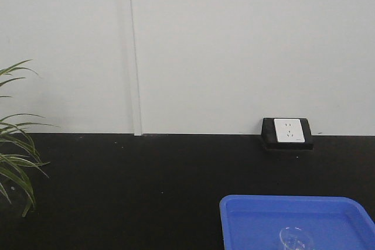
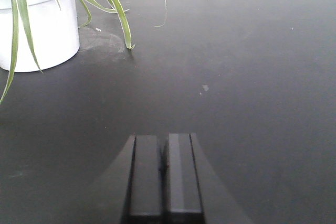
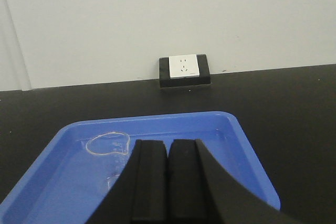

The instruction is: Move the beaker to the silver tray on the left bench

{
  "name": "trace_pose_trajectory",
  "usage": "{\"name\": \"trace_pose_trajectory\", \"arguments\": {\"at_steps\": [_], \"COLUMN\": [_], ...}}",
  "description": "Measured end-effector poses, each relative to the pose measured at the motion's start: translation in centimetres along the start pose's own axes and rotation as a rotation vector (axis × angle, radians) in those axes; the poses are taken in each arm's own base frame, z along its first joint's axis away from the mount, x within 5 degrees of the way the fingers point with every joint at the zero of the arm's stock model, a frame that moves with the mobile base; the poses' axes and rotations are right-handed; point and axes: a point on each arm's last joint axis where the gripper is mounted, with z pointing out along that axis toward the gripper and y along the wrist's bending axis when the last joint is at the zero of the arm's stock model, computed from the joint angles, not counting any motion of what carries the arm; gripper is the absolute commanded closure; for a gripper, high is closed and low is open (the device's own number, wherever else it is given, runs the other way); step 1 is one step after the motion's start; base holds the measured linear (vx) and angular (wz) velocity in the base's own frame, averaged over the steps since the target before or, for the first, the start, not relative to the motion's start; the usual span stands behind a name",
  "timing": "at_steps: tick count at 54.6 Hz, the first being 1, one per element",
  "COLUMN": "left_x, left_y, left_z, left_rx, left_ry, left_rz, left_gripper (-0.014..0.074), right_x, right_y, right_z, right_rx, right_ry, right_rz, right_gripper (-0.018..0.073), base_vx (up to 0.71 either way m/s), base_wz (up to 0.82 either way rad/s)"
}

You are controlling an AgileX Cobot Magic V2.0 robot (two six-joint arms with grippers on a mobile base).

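Our main worry is the beaker [image 3: 108, 145]: it is clear glass, faint against the blue tray [image 3: 157, 119] it stands in, and sits just left of our right gripper [image 3: 168, 145], whose jaws are pressed together on nothing. Pushing forward like this would likely tip it rather than straddle it. The silver tray shows in no view. Our right wrist hangs low over the blue tray, facing the wall socket [image 3: 184, 66]. Our left gripper [image 2: 164, 140], likewise closed and empty, hovers above the black benchtop [image 2: 236, 77] near the potted plant [image 2: 42, 30].
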Motion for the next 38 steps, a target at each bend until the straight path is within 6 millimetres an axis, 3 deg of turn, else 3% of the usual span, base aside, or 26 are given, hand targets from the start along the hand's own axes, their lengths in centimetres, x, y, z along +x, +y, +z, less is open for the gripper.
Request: {"name": "trace_pose_trajectory", "arguments": {"at_steps": [38], "left_x": [0.00], "left_y": [0.00], "left_z": [0.00], "left_rx": [0.000], "left_ry": [0.000], "left_rz": [0.000], "left_gripper": [0.0595], "right_x": [0.00], "right_y": [0.00], "right_z": [0.00], "right_rx": [0.000], "right_ry": [0.000], "right_rz": [0.000], "right_gripper": [0.0570], "base_vx": [0.00], "base_wz": [0.00]}}
